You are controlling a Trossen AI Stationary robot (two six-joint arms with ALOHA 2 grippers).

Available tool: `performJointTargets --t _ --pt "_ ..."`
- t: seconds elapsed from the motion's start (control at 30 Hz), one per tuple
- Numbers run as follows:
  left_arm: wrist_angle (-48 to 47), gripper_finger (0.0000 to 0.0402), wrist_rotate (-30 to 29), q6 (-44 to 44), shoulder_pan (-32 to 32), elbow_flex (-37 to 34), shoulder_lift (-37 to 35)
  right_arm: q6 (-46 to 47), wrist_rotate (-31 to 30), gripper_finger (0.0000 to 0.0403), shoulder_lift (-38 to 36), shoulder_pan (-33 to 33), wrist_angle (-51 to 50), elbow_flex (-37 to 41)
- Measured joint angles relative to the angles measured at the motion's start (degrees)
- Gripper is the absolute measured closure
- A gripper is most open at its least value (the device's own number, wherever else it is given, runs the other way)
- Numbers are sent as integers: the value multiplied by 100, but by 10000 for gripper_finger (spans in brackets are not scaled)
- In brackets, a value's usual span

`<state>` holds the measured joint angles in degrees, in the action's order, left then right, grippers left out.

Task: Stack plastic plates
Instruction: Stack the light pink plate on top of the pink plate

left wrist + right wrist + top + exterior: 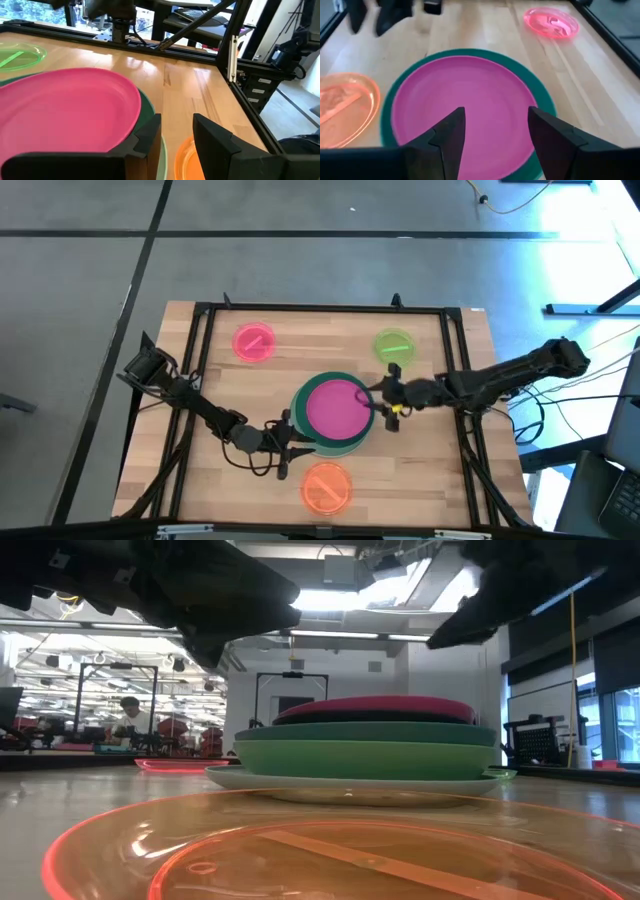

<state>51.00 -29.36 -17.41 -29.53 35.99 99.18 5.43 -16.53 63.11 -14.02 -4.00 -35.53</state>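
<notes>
A stack of plates (335, 415) sits mid-table. In the low view it shows pale mint (300, 783) at the bottom, then green (365, 758), teal (365, 732), a thin dark plate and magenta (375, 705) on top. No peach plate shows. Resting singly on the table are the small pink plate (253, 342), the lime plate (394, 345) and the orange plate (325, 485). My left gripper (177, 132) is open, raised beside the stack's near-left rim. My right gripper (495, 120) is open above the magenta plate's (465, 102) right rim.
A black frame (320, 308) runs along the table's edges. Bare wood lies between the stack and the single plates. In the low view the orange plate (330, 850) fills the foreground, and a person (128, 715) shows far off in the room behind.
</notes>
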Motion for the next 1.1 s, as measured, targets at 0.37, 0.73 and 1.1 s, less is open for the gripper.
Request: performJointTargets --t 0.37,0.73,1.1 --pt "-1364 296 35 -139 471 0 -788 11 -1009 198 2 -1492 0 2" --pt "-3946 296 -46 -496 1657 0 -1797 164 -1049 198 15 -1869 5 2" --pt "-4176 295 456 -456 2751 0 -1781 -28 -1158 198 15 -1859 -1 4"
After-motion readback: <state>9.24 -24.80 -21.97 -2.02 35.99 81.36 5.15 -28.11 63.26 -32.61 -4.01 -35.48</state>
